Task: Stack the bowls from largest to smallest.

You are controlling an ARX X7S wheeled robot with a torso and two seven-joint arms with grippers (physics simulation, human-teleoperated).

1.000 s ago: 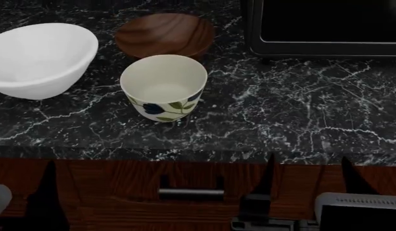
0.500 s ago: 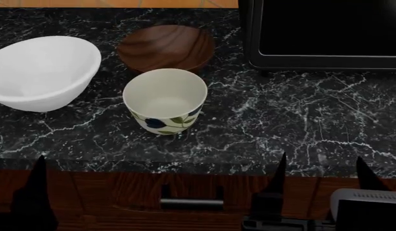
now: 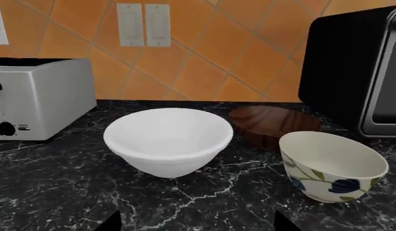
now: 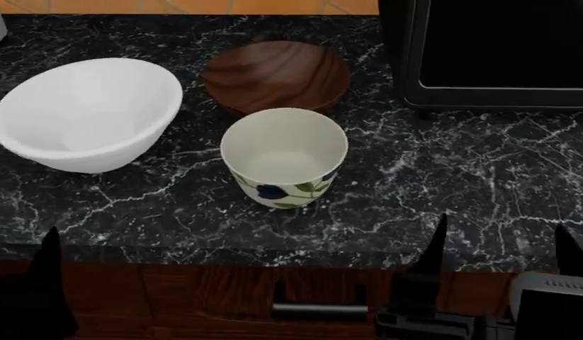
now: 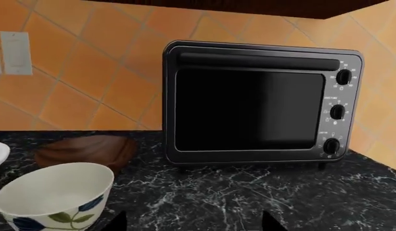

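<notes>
Overhead head; low countertop-level wrists

Glossy black marble bench (image 4: 480, 177), white-veined. Smooth matt white bowl (image 4: 88, 113), dark wood-grain bowl (image 4: 275, 74), glazed cream leaf-print bowl (image 4: 283, 156). Brushed-metal toaster (image 3: 40, 98).

White bowl (image 4: 88, 113), wood bowl (image 4: 275, 76), leaf-print bowl (image 4: 283, 156), unstacked

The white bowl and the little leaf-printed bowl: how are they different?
The white bowl is wider and plain; the leaf-printed bowl is narrower, cream, with blue and green leaves on its side. The white bowl flares out from a small base, while the leaf-printed bowl has steeper, cup-like walls. The white bowl sits further left on the counter. Both stand upright, empty, and apart from each other.
</notes>
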